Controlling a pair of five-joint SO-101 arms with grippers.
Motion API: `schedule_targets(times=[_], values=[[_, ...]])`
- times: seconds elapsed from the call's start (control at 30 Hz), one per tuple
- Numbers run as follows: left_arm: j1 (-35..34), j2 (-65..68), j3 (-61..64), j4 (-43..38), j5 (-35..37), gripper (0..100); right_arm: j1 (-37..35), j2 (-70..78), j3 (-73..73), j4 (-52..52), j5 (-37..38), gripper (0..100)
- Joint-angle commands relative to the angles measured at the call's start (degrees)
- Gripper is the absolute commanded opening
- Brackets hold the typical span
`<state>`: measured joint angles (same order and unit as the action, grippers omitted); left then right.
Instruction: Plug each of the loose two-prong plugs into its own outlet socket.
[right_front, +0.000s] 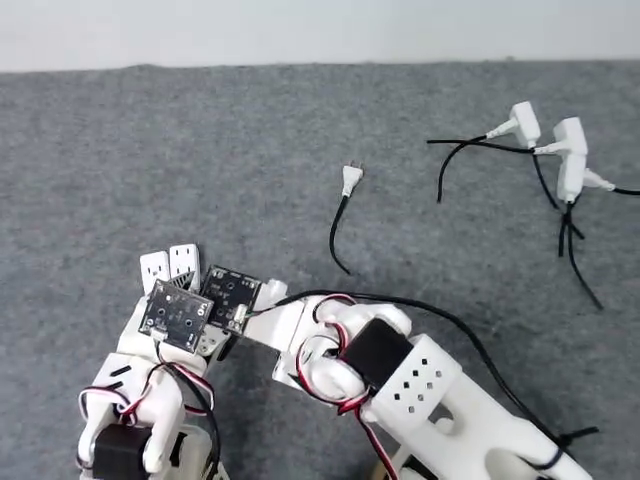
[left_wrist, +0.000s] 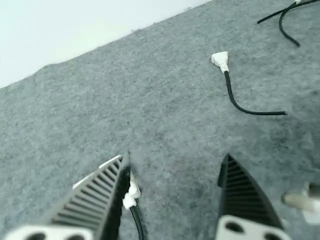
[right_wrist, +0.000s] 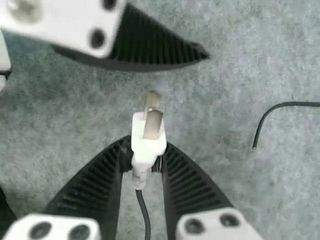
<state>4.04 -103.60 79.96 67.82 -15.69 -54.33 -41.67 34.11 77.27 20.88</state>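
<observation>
My right gripper (right_wrist: 147, 147) is shut on a white two-prong plug (right_wrist: 148, 134), prongs pointing away from the wrist and its black cord trailing back between the fingers. Just beyond the prongs is a black finger (right_wrist: 135, 47) of my left gripper. My left gripper (left_wrist: 176, 157) is open over the grey mat; the held plug (left_wrist: 131, 192) sits beside one of its fingers (left_wrist: 100, 195). Two white outlet blocks (right_front: 170, 265) lie just ahead of both wrists. A loose plug (right_front: 352, 178) (left_wrist: 220, 59) with a short black cord lies mid-mat.
At the far right, white plug and socket pieces (right_front: 520, 125) (right_front: 568, 150) lie joined with tangled black cords (right_front: 570, 240). The grey mat (right_front: 250, 150) ends at a pale wall behind. My left arm is in the near left corner; my right arm reaches in from the near right.
</observation>
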Motion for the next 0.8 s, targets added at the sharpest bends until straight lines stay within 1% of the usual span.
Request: schedule_targets(times=[0.0,0.13,0.2,0.27,0.43,0.5,0.67,0.77], values=[[1.0,-0.8,2.9,0.1,-0.8,29,0.7,-4.8,-8.1,-0.5,0.2,0.9],[0.9,-0.9,2.6,0.1,-0.7,29,0.7,-5.1,-6.3,-1.0,0.2,0.9],[-0.7,-0.9,1.5,0.1,-0.6,29,0.7,-5.1,-6.2,-1.0,0.2,0.9],[-3.7,-0.9,0.7,0.0,-0.2,29,0.7,-5.2,-6.2,-1.0,0.2,0.9],[-13.6,-0.9,0.0,-4.8,6.8,29,0.8,-4.9,-6.2,-1.0,0.2,0.9],[-15.8,-0.9,0.0,-5.8,8.6,29,0.8,-5.0,-6.2,-1.0,0.2,0.9],[-13.4,-0.9,-0.3,-5.6,9.8,29,0.8,-4.7,-5.9,-1.1,0.1,0.9],[-11.1,-0.9,-2.4,-4.1,9.8,29,0.8,-4.7,-3.9,-3.2,0.1,0.9]])
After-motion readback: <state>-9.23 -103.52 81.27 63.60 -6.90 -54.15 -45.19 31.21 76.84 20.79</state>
